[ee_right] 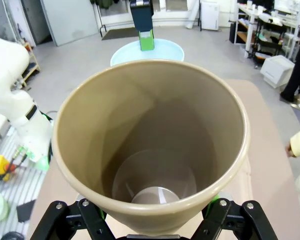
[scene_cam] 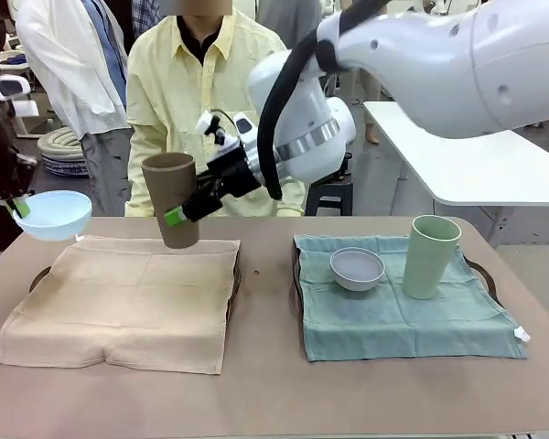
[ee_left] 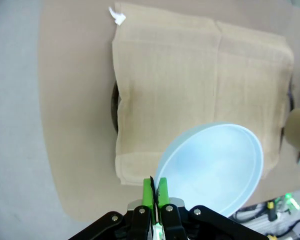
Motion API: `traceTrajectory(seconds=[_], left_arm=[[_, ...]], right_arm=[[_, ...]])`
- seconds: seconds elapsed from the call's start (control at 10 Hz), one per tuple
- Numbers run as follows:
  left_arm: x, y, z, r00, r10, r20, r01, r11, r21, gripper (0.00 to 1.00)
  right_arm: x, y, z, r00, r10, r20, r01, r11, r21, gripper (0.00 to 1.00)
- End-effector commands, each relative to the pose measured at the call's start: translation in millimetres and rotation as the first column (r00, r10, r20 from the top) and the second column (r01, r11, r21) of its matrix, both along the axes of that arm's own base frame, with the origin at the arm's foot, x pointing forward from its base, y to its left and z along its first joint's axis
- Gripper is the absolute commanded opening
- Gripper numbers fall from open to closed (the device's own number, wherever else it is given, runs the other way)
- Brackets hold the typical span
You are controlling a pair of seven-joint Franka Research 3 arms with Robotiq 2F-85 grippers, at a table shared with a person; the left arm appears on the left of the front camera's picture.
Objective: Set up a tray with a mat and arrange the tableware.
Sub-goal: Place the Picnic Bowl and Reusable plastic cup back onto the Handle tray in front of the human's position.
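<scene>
- Left end effector point(ee_left: 156, 197), black with green pads, is pinched tight on the rim of the pale blue round bowl point(scene_cam: 53, 214); I see the bowl held in the air at the counter's far left edge, beside the far left corner of the beige cloth mat point(scene_cam: 123, 302).
- Left wrist view: the pale blue bowl point(ee_left: 215, 167) hangs over the near edge of the beige mat point(ee_left: 200, 85), which lies on a dark tray point(ee_left: 114, 107) whose rim peeks out at the mat's side.
- Right end effector point(scene_cam: 181, 212) has its jaws spread wide around the tall tan-brown handleless cup point(scene_cam: 172, 198), gripping it by the side; the cup is tilted a little, held above the far edge of the beige mat, not touching it as far as I can tell.
- Right wrist view: I look straight down into the tan-brown cup point(ee_right: 155, 145), empty inside.
- On the green cloth mat point(scene_cam: 403, 315), right half of the counter point(scene_cam: 265, 384): the greyish-white small round bowl point(scene_cam: 357, 268) and the tall pale green cup point(scene_cam: 430, 256), upright, near each other but apart.
- A person in a pale yellow shirt point(scene_cam: 192, 73) stands at the far side.
</scene>
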State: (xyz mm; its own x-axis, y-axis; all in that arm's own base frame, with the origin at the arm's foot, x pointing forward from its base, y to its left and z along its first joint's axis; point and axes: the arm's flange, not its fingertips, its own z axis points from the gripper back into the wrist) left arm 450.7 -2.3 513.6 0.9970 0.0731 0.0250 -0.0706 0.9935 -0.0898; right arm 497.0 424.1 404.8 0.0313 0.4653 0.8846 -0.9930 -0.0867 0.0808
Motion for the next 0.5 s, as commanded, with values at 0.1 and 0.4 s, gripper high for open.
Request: traceTrajectory(seconds=[0.1, 0.4], left_arm=[[7, 4, -47, 0.999, -0.033, 0.018, 0.033, 0.998, -0.052, 0.04], [27, 2, -82, 1.000, -0.011, 0.021, 0.012, 0.998, -0.061, 0.04]], right_arm=[[-1, 8, -38, 1.000, 0.005, 0.029, -0.006, 0.999, 0.039, 0.84], [10, 15, -70, 0.999, 0.020, 0.040, -0.022, 0.998, 0.067, 0.84]])
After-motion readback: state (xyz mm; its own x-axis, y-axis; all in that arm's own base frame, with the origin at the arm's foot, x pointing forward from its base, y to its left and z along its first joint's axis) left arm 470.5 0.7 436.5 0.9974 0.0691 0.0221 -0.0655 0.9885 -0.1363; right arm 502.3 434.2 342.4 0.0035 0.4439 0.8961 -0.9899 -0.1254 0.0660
